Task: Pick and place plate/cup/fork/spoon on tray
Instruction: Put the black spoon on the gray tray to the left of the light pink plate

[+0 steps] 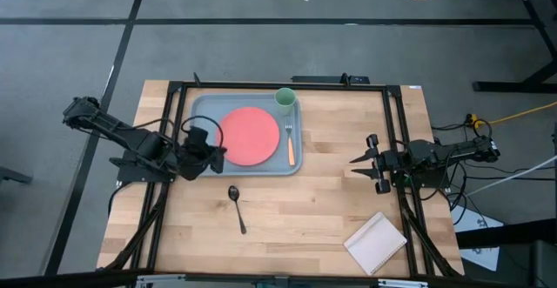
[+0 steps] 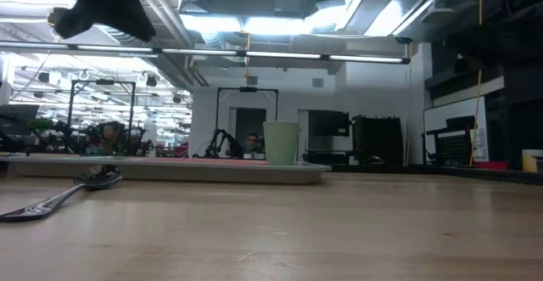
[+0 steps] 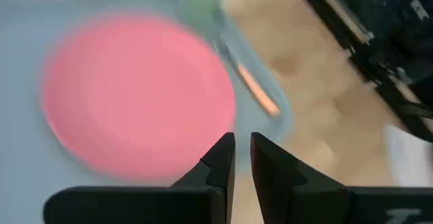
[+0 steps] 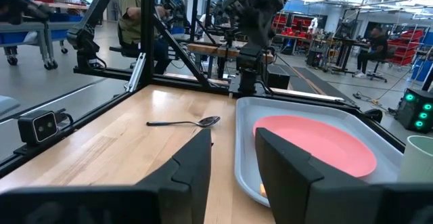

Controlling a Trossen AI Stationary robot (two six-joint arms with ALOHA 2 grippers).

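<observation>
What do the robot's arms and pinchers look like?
Both arms are black and jointed, made of slim links with dark cables running along them. The left gripper and right gripper each have two flat, dark, wedge-shaped fingers. A small pale marking shows at the base of the left gripper's right finger.

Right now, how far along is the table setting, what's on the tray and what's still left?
Done: the plate, cup and fork all sit on the tray. In hand: nothing; the left tool hangs nearly shut over the tray's near left edge, and the right tool waits open at the table's right side. Left: the spoon lies on the bare wood in front of the tray.
</observation>
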